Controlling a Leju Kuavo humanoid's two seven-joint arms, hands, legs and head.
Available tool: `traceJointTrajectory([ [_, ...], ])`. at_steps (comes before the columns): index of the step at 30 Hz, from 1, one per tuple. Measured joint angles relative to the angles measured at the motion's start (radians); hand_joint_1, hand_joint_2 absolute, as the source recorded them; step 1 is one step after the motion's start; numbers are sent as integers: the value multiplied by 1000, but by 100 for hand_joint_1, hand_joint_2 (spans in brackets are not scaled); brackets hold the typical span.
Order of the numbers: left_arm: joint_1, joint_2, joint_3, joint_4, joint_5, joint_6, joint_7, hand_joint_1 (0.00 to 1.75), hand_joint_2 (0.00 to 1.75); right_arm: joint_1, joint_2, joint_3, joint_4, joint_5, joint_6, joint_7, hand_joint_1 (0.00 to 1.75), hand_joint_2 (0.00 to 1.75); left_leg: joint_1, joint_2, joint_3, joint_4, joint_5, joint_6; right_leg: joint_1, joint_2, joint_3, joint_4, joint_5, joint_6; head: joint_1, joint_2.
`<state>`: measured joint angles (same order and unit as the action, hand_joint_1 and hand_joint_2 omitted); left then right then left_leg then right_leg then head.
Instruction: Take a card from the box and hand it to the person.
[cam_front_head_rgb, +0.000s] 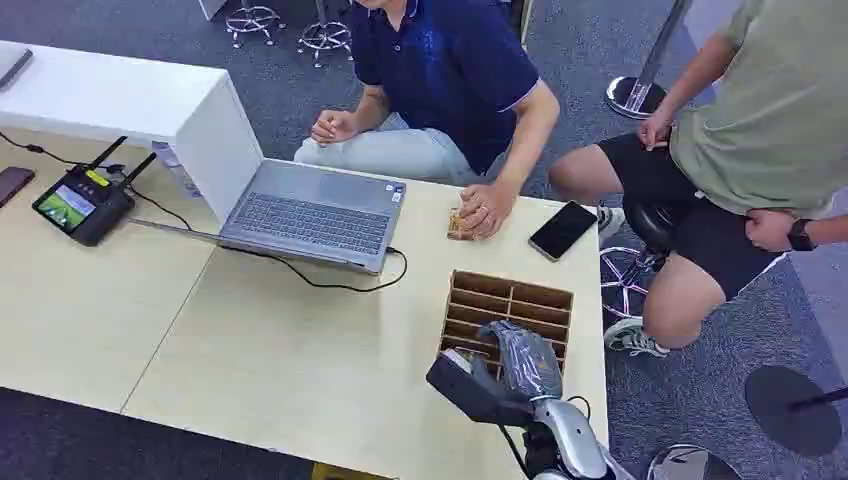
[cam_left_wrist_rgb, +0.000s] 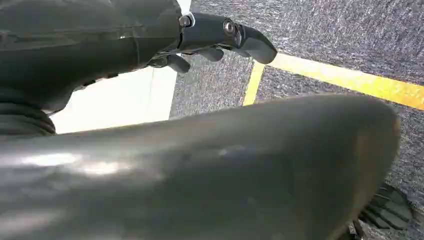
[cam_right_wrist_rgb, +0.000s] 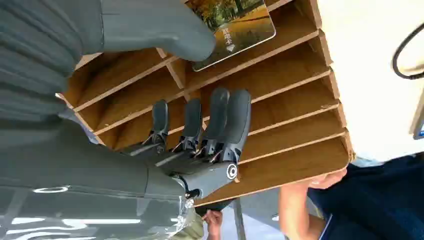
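Pale wood is what you are working over — a light table (cam_front_head_rgb: 250, 350) with, at its far left, a small black handheld controller with stubby antennas and a lit screen. Next along you have an open silver laptop (cam_front_head_rgb: 310, 210), its black cable (cam_front_head_rgb: 330, 280) trailing across the tabletop. Behind the table a person in a navy shirt (cam_front_head_rgb: 445, 60) sits with one hand (cam_front_head_rgb: 485, 212) resting on a small brown item at the table's edge. Just right of that hand lies a black phone (cam_front_head_rgb: 563, 230).

Your box (cam_front_head_rgb: 510, 310) is the brown slotted wooden one near the table's right end. Your right hand (cam_right_wrist_rgb: 200, 135) hovers directly over it, fingers (cam_right_wrist_rgb: 235, 120) bent at the knuckles, side by side and half curled above the slots, thumb apart from them — it holds nothing. In the right wrist view the card (cam_right_wrist_rgb: 235, 25), printed with trees and autumn colours, lies in a slot just beyond the thumb tip.

Your left hand (cam_left_wrist_rgb: 210, 37) hangs over grey carpet with yellow floor tape (cam_left_wrist_rgb: 345, 80), its fingers loosely curled; you cannot tell more about its grip.

At far right a second person in an olive shirt (cam_front_head_rgb: 770, 110) sits on a stool.
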<state>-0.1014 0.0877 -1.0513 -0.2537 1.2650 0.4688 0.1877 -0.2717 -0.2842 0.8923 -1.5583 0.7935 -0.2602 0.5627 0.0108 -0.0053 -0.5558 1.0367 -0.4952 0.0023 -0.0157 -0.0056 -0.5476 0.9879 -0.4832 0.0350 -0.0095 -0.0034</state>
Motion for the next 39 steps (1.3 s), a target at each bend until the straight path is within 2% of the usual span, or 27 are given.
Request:
traceJointTrajectory([
  [3, 0, -1, 0, 0, -1, 0, -1, 0, 0, -3, 2, 0, 4, -1, 9, 0, 91, 175, 0, 0, 0, 0, 0, 0, 0, 0, 0, 0, 0, 0, 0, 0],
  [9, 0, -2, 0, 0, -5, 0, -1, 0, 0, -6, 2, 9, 7, -11, 11, 0, 98, 175, 0, 0, 0, 0, 0, 0, 0, 0, 0, 0, 0, 0, 0, 0],
  [15, 0, -2, 0, 0, -4, -1, -1, 0, 0, -10, 3, 14, 12, -18, 12, 0, 98, 175, 0, 0, 0, 0, 0, 0, 0, 0, 0, 0, 0, 0, 0, 0],
  [20, 0, -2, 0, 0, -4, -1, -1, 0, 0, -12, 3, 16, 13, -21, 10, -1, 108, 175, 0, 0, 0, 0, 0, 0, 0, 0, 0, 0, 0, 0, 0, 0],
  [29, 0, -2, 0, 0, -4, 1, 2, 0, 0, -15, 3, 29, 18, -34, 2, -8, 112, 175, 0, 0, 0, 0, 0, 0, 0, 0, 0, 0, 0, 0, 0, 0],
  [33, 0, -2, 0, 0, -4, 3, 4, 0, 0, -15, 8, 30, 20, -37, -2, -11, 112, 175, 0, 0, 0, 0, 0, 0, 0, 0, 0, 0, 0, 0, 0, 0],
  [39, 0, 0, 0, 0, -4, 6, 11, 0, 0, -14, 11, 34, 23, -40, -8, -22, 99, 175, 0, 0, 0, 0, 0, 0, 0, 0, 0, 0, 0, 0, 0, 0],
])
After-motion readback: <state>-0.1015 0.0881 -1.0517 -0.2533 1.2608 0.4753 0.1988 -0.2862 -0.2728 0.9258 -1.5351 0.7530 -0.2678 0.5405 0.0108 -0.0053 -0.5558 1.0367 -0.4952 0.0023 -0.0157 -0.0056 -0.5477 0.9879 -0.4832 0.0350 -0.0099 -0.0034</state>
